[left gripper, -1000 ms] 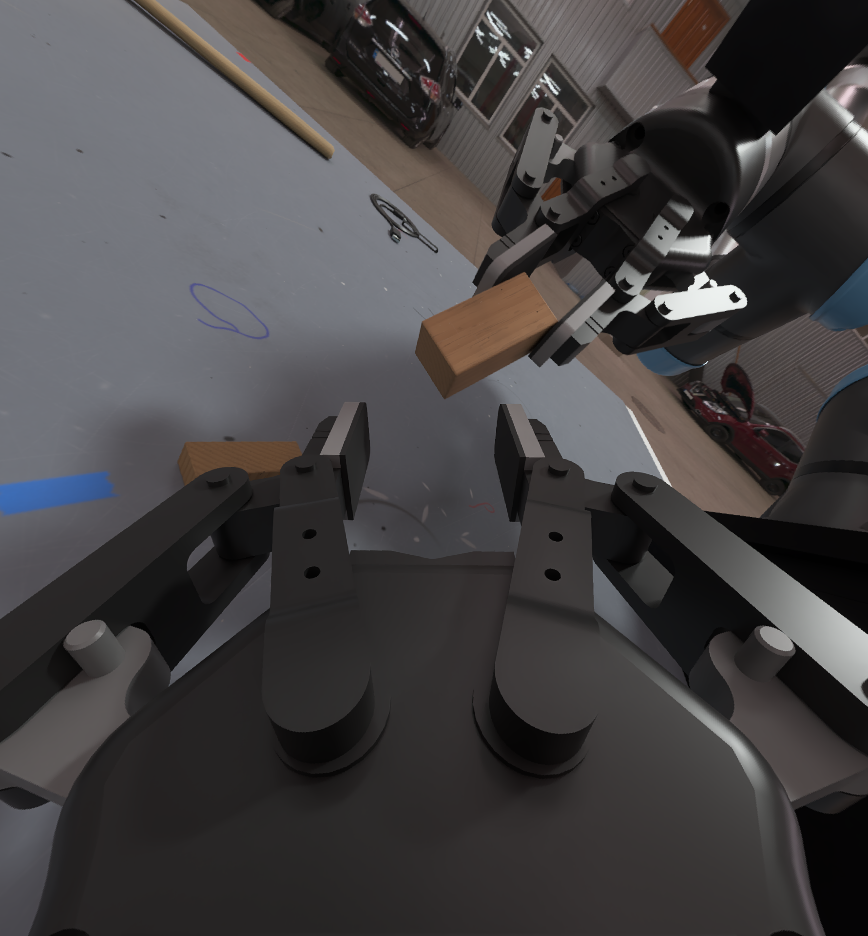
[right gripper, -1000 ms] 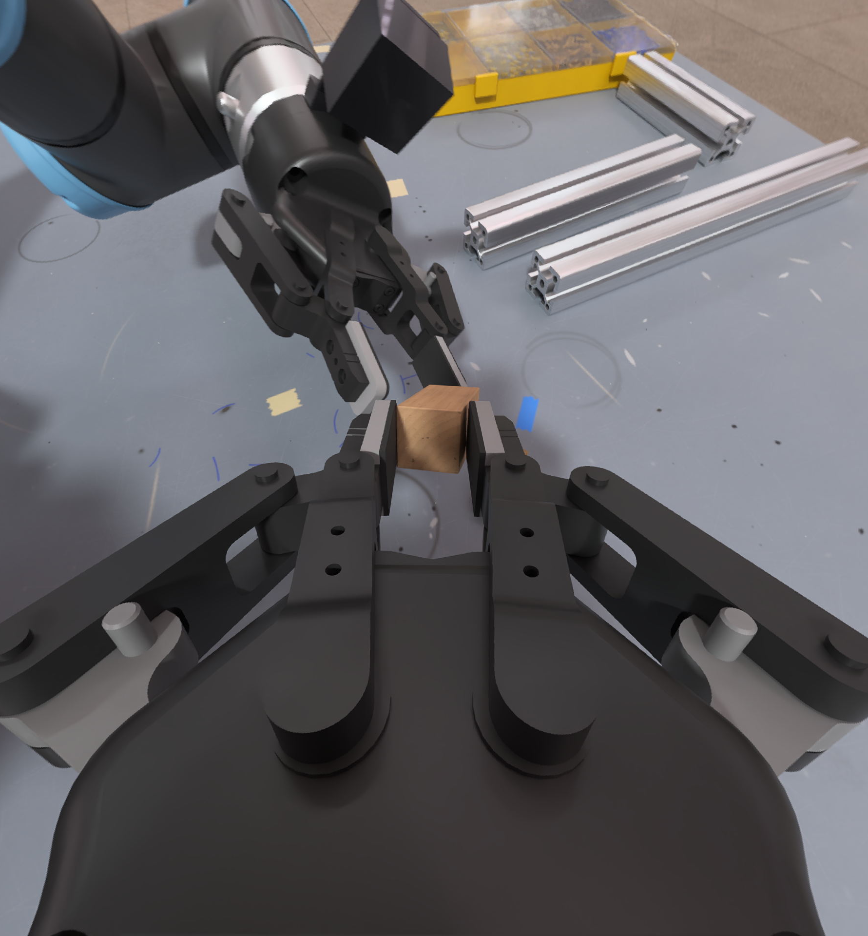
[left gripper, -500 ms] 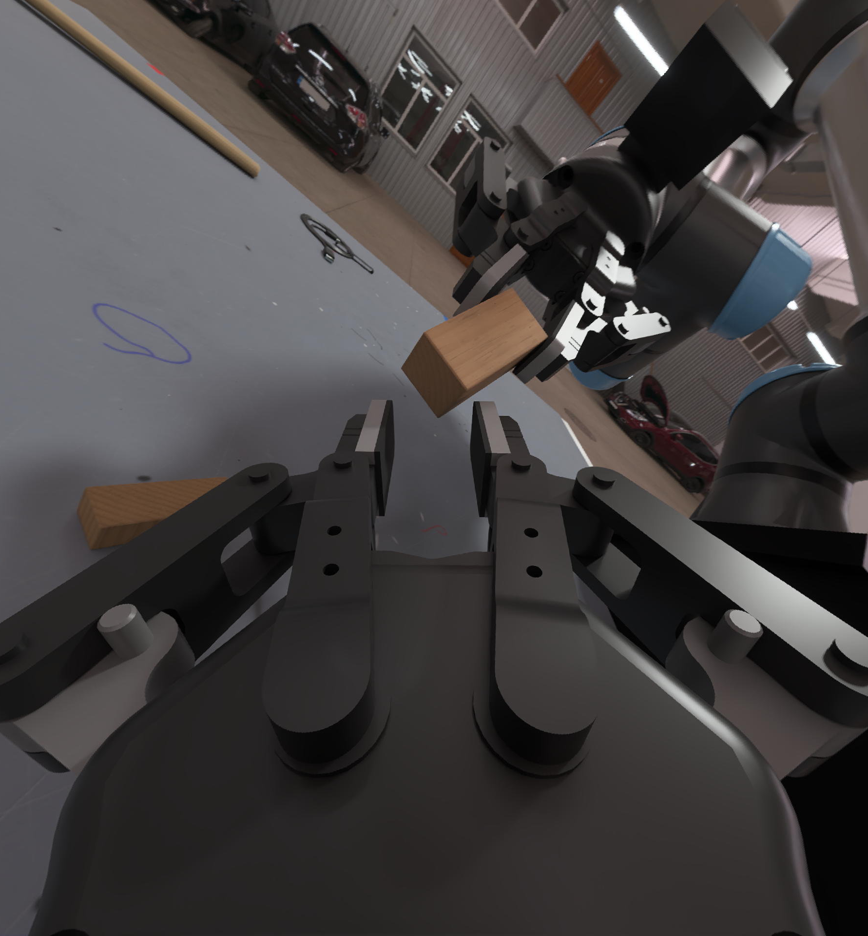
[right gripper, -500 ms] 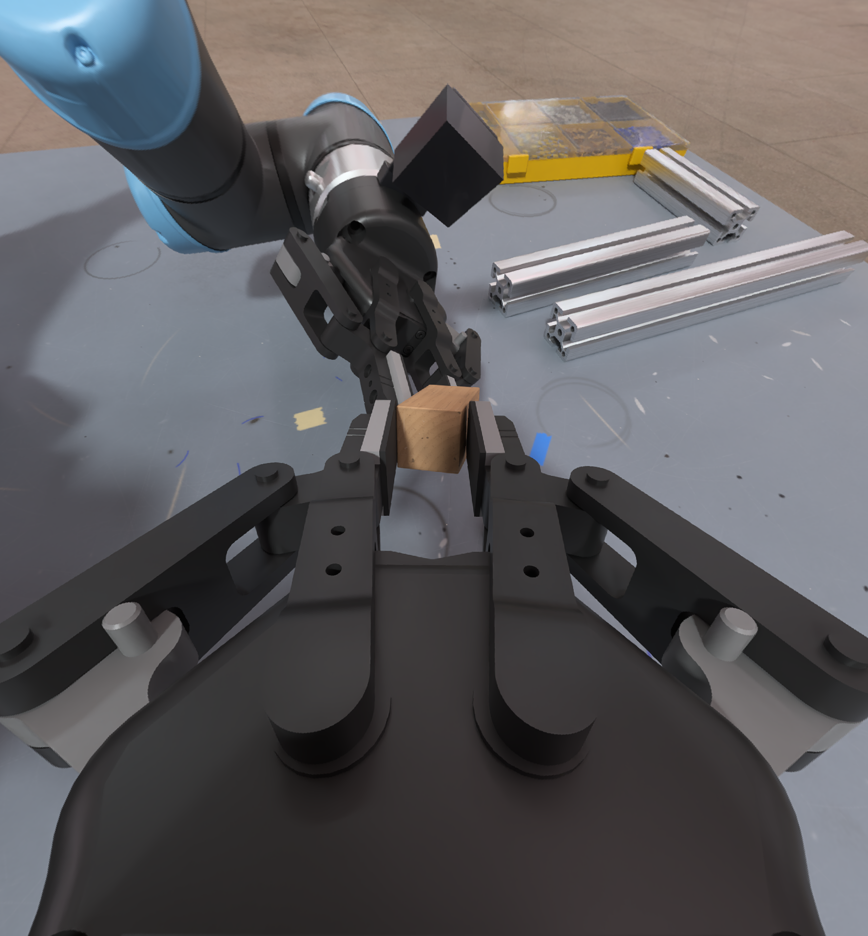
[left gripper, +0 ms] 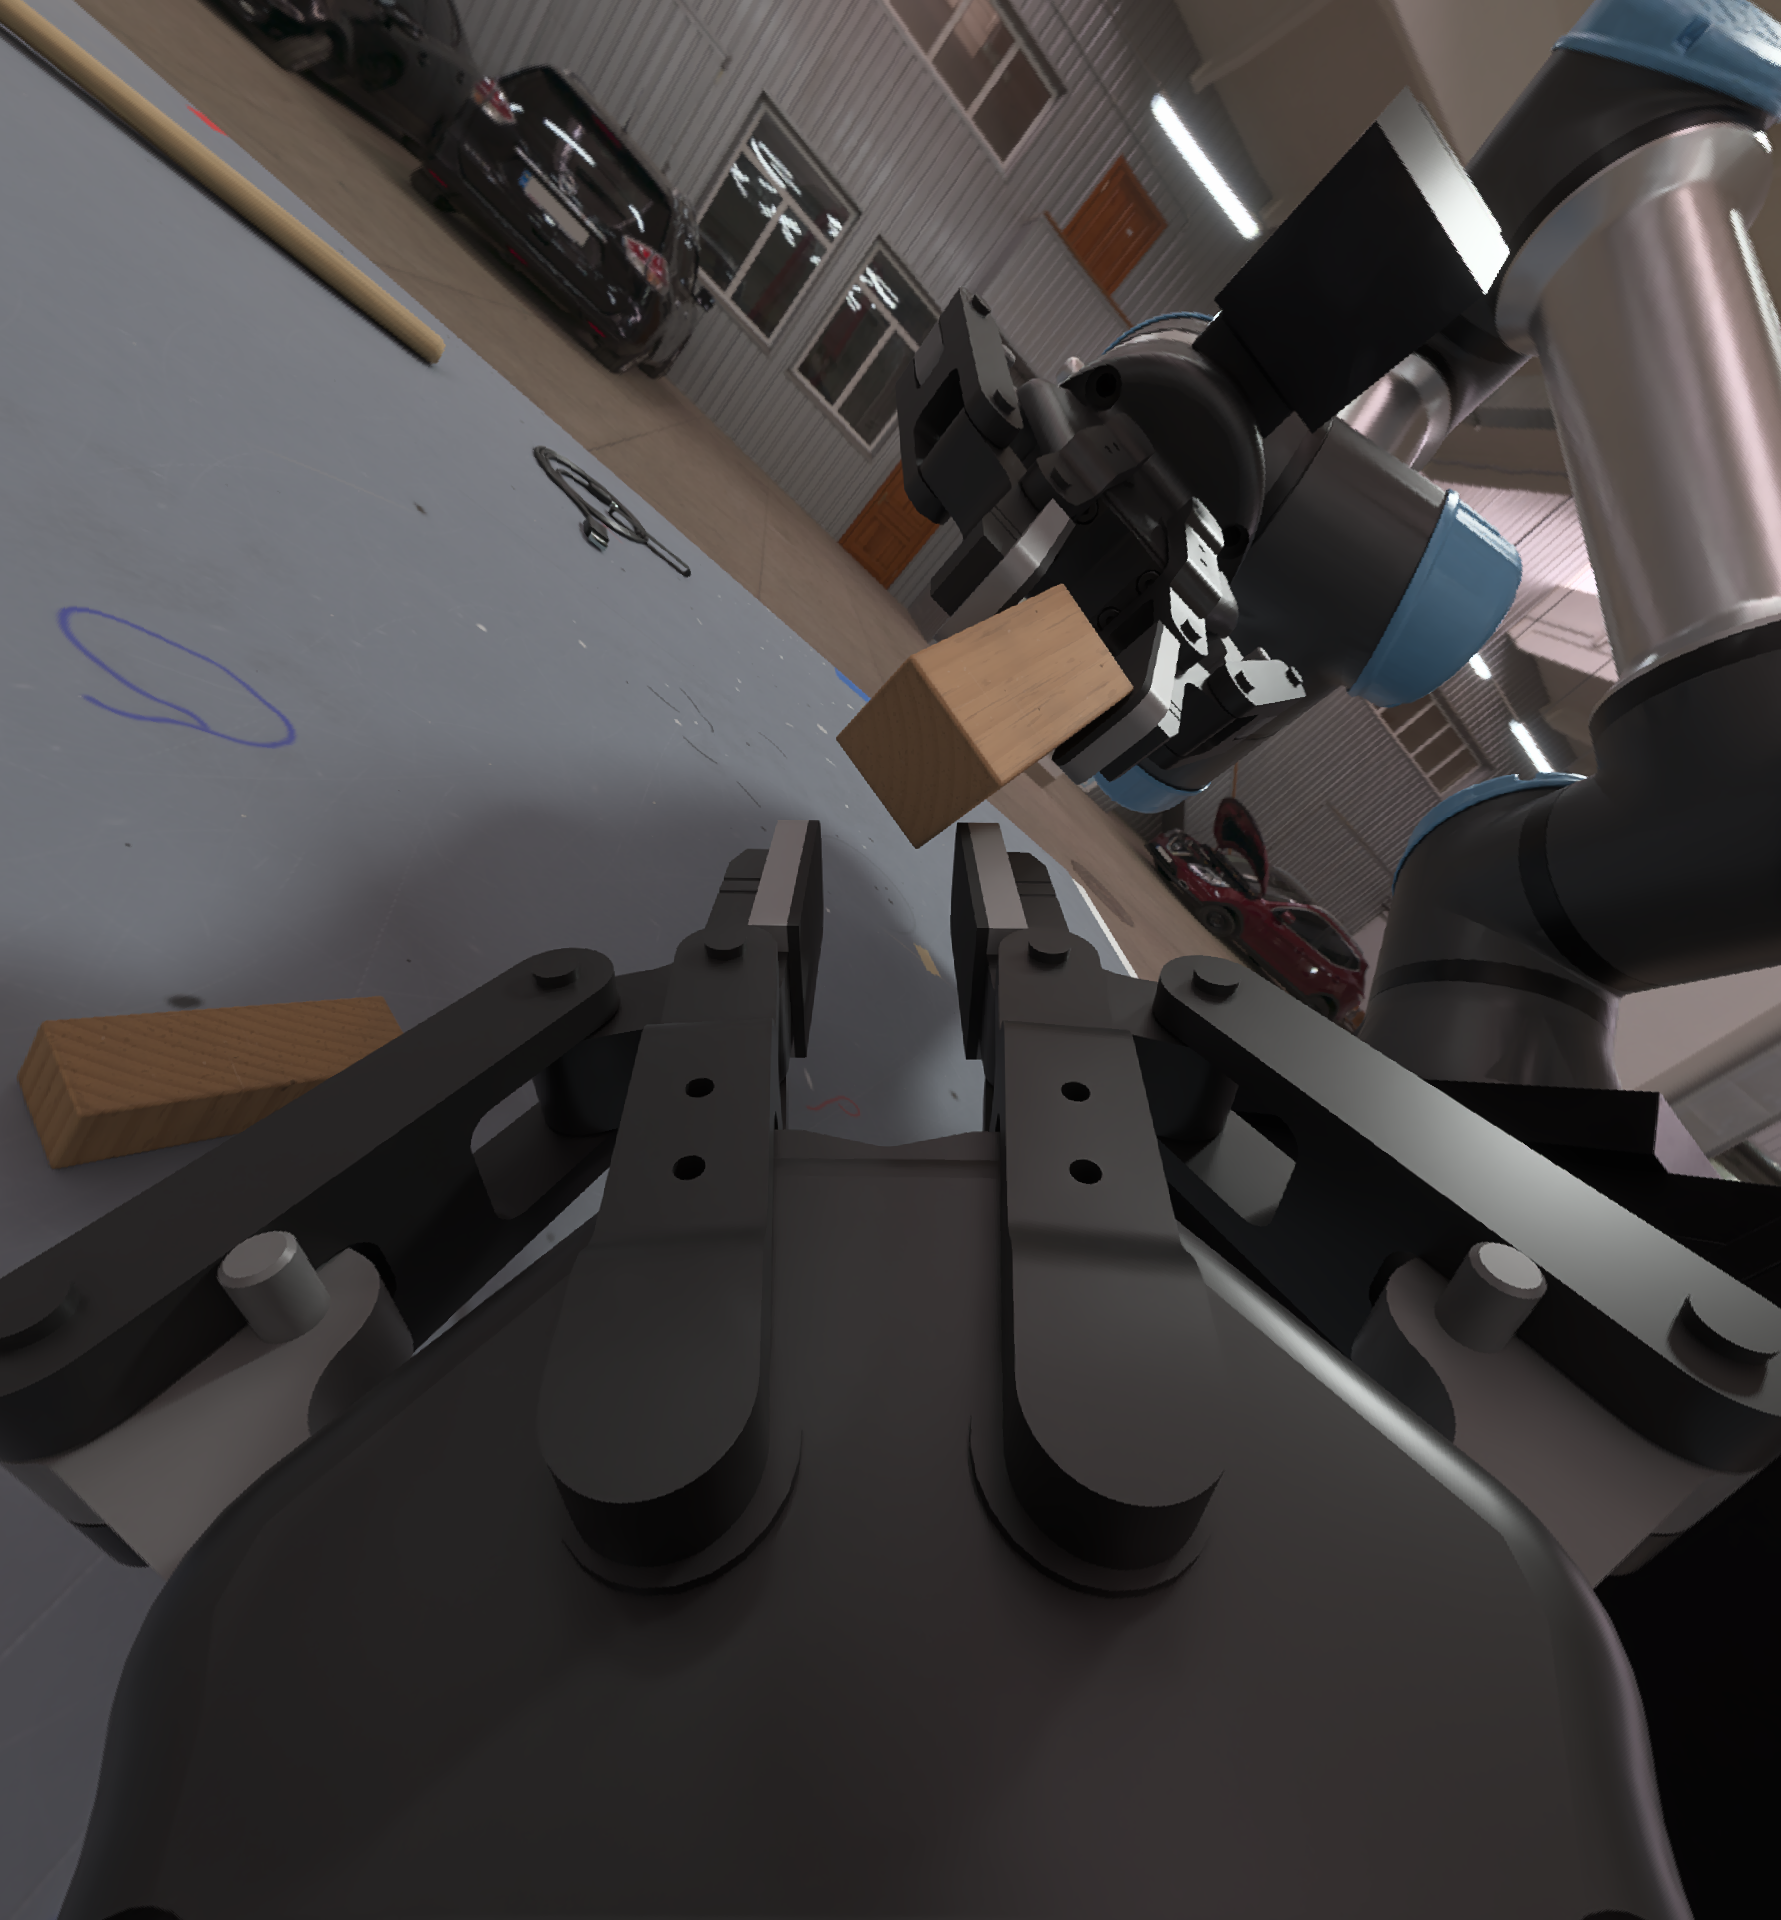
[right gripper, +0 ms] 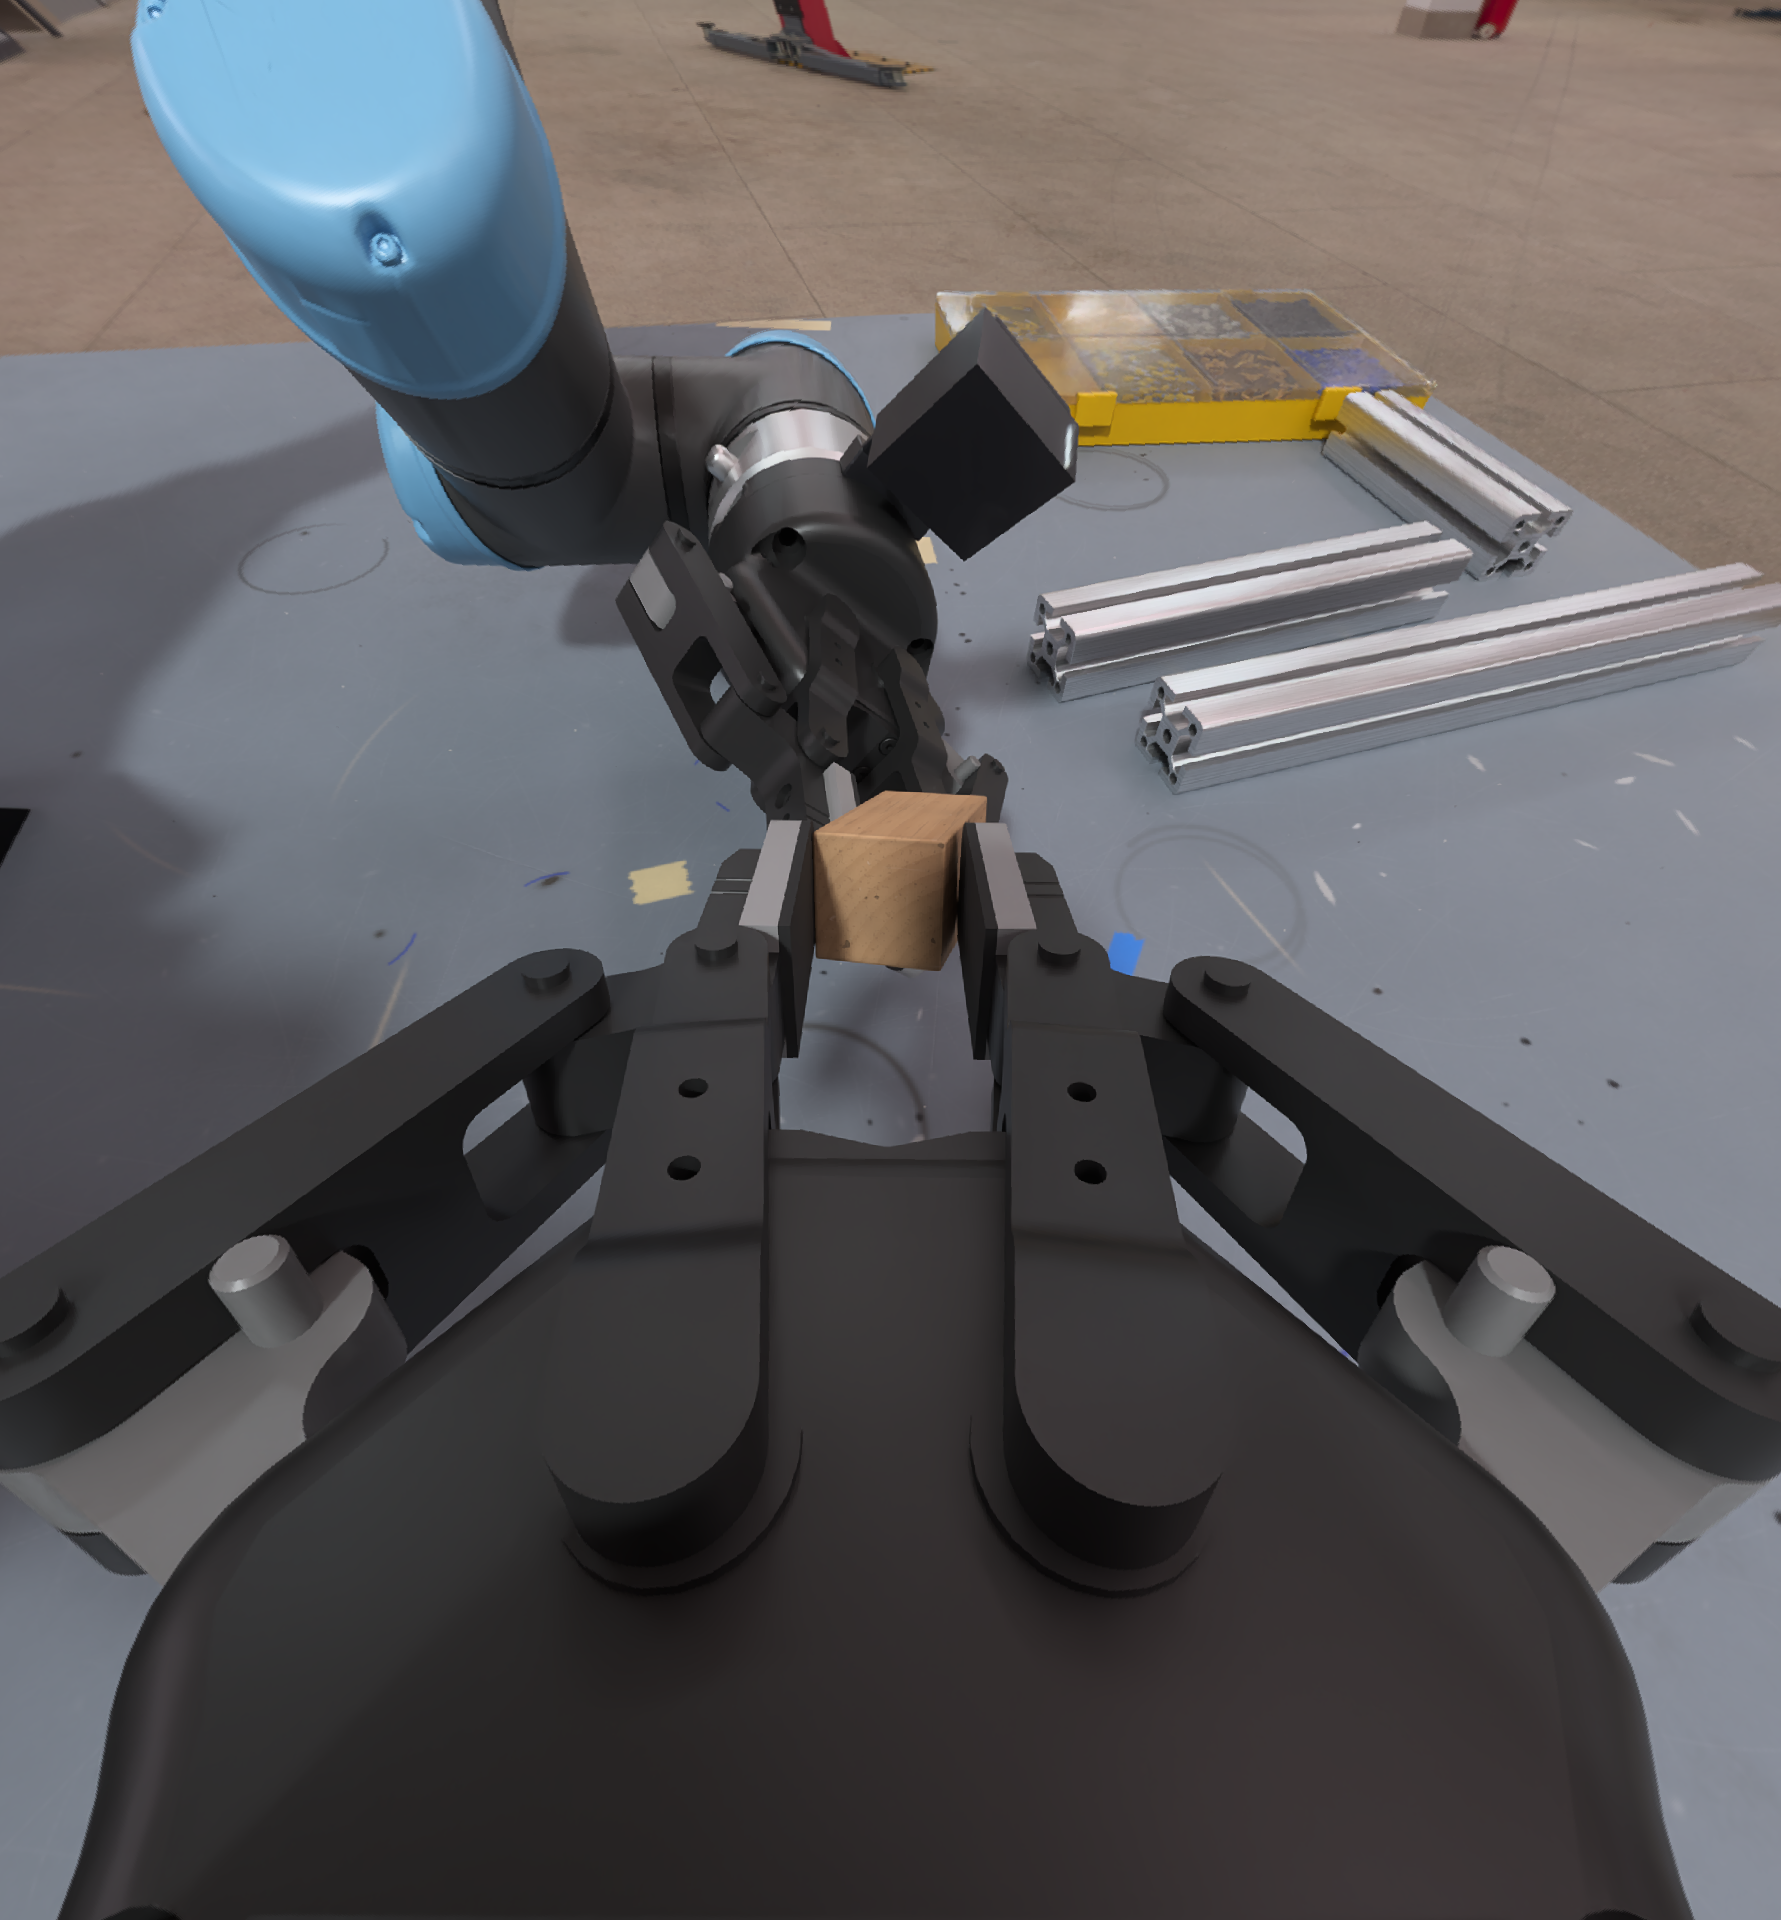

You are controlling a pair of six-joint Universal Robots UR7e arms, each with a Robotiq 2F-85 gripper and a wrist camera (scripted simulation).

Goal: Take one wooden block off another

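Observation:
My right gripper (right gripper: 888,899) is shut on a light wooden block (right gripper: 891,883) and holds it in the air above the grey table (right gripper: 242,790). In the left wrist view the same block (left gripper: 979,717) hangs in the right gripper (left gripper: 1057,670), just beyond my left fingertips. My left gripper (left gripper: 884,894) is empty, its jaws apart by a narrow gap. It also shows in the right wrist view (right gripper: 865,764), just behind the held block. A second, darker wooden block (left gripper: 190,1070) lies flat on the table, left of my left gripper and partly hidden by its linkage.
Three bundles of aluminium profiles (right gripper: 1250,613) (right gripper: 1468,675) (right gripper: 1447,488) and a yellow parts box (right gripper: 1177,364) lie at the table's far right. A wooden stick (left gripper: 211,177) and a small black metal piece (left gripper: 605,509) lie farther off. The table edge runs behind the held block.
My left jaws have narrowed. The right gripper has risen with the light block, away from the darker block, which stays on the table. More of the darker block shows.

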